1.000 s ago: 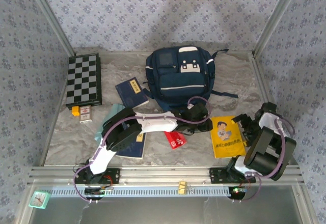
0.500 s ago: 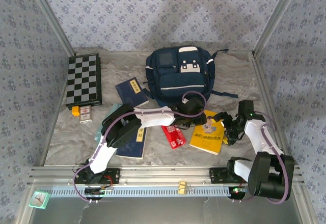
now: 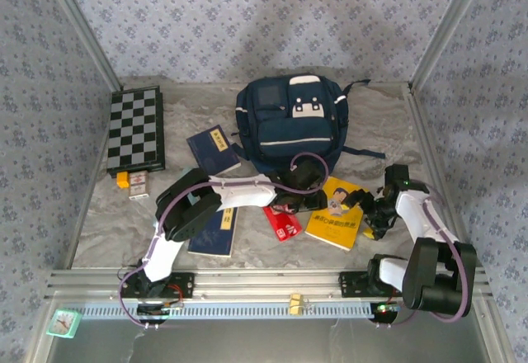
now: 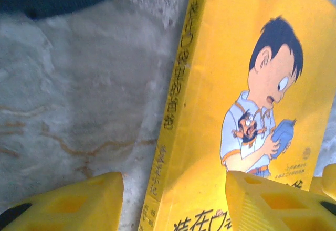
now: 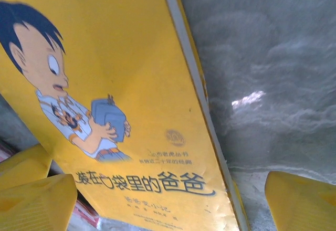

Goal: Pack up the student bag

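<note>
The student bag (image 3: pixel 293 124), navy with white trim, lies at the back centre of the table. In front of it a yellow cartoon-cover book (image 3: pixel 337 213) lies on the marble. My left gripper (image 3: pixel 304 201) hangs at the book's left edge. Its jaws stand open across the spine (image 4: pixel 169 121), the left finger (image 4: pixel 68 205) apart from it over bare table and the right finger (image 4: pixel 273 199) over the cover. My right gripper (image 3: pixel 370 217) is open at the book's right edge (image 5: pixel 197 100), with the book's lower corner between its fingers. Nothing is gripped.
A red book (image 3: pixel 282 223) lies left of the yellow one, and a blue book (image 3: pixel 216 231) sits under the left arm. A navy book (image 3: pixel 213 148) and a chessboard (image 3: pixel 136 128) lie at the back left. Metal frame posts bound both sides.
The right arm swung in from the right and now sits low at the yellow book. The book slid left and turned. The left gripper shifted slightly left along with it.
</note>
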`<state>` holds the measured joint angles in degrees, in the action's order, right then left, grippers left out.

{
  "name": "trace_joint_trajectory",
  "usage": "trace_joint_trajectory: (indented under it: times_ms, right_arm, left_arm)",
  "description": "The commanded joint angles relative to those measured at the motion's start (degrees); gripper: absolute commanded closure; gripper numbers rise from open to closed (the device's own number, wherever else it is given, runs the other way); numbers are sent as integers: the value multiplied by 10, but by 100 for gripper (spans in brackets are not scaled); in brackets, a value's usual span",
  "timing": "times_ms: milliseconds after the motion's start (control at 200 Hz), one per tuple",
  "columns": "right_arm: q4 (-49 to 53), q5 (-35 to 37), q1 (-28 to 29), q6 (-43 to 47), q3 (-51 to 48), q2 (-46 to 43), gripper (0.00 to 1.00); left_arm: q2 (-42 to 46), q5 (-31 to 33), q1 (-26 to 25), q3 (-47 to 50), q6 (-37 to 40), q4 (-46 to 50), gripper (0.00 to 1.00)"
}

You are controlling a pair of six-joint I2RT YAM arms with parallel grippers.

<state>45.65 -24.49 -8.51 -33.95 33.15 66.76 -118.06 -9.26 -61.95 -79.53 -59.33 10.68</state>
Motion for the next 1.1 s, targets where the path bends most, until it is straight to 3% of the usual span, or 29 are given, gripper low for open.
trace_joint_trajectory:
  times_ms: [0, 275, 780, 1094]
  right_arm:
    - [5, -39, 6, 28, -13, -4, 8]
    - [-12, -63, 22, 45, -5, 26, 20]
    - [20, -126, 29, 70, 34, -42, 33]
    - [10, -131, 29, 63, 32, -53, 51]
  left_arm:
    - [17, -21, -5, -5, 14, 22, 46]
    - [2, -22, -5, -8, 17, 22, 50]
    - [5, 1, 4, 8, 25, 34, 54]
    - [6, -4, 4, 7, 26, 32, 55]
